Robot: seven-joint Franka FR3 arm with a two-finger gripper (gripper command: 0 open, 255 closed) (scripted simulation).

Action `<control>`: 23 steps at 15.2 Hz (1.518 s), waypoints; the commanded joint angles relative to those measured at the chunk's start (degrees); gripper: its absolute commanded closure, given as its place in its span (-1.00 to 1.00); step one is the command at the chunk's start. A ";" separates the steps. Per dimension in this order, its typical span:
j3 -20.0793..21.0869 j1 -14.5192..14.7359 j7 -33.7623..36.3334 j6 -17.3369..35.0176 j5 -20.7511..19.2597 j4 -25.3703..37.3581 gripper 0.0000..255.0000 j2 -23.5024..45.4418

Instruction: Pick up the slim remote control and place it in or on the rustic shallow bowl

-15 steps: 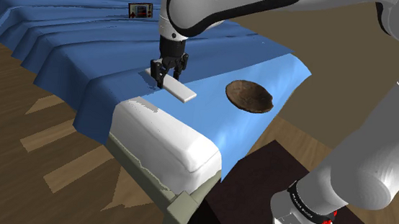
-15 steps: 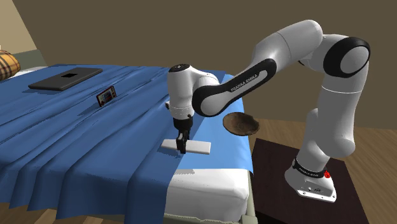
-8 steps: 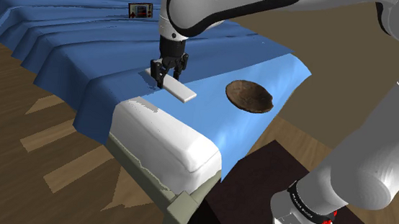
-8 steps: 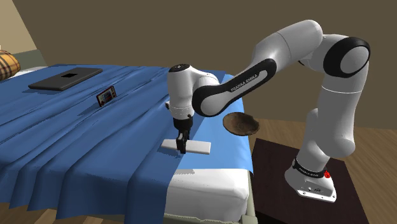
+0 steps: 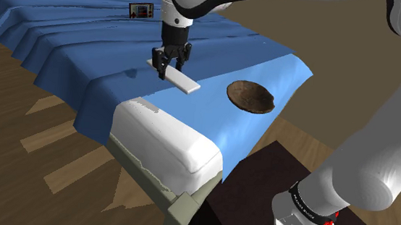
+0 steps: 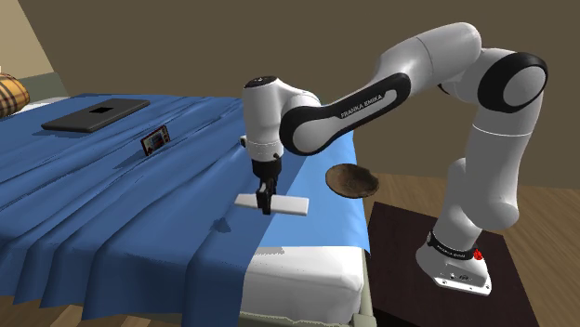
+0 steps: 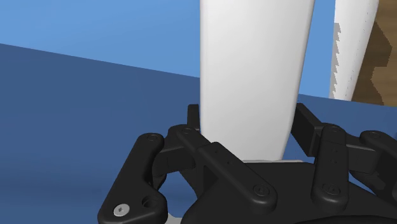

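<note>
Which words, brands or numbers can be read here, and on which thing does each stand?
"FRANKA EMIKA": on the arm, in the second exterior view.
The small red-framed device on the blue bed cover: its screen marks are too small to read.
The remote: plain white, no text.

"What sort of place was it?"
"A bedroom in a home. There was a bed [image 5: 182, 208] with a white mattress [image 5: 164, 138] under a blue cover [image 6: 112, 214], and a plaid pillow [image 6: 11, 93] at the far end."
"Anything else?"
"A wood plank floor [image 5: 36, 162] and plain tan walls [image 6: 186, 46]."
</note>
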 commanded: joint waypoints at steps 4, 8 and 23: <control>0.08 0.02 -0.15 -3.66 0.31 2.90 1.00 -0.80; 0.10 0.01 -0.28 -6.64 0.48 5.48 1.00 -1.23; -3.75 -3.27 -8.88 -9.29 5.19 -9.07 1.00 -19.08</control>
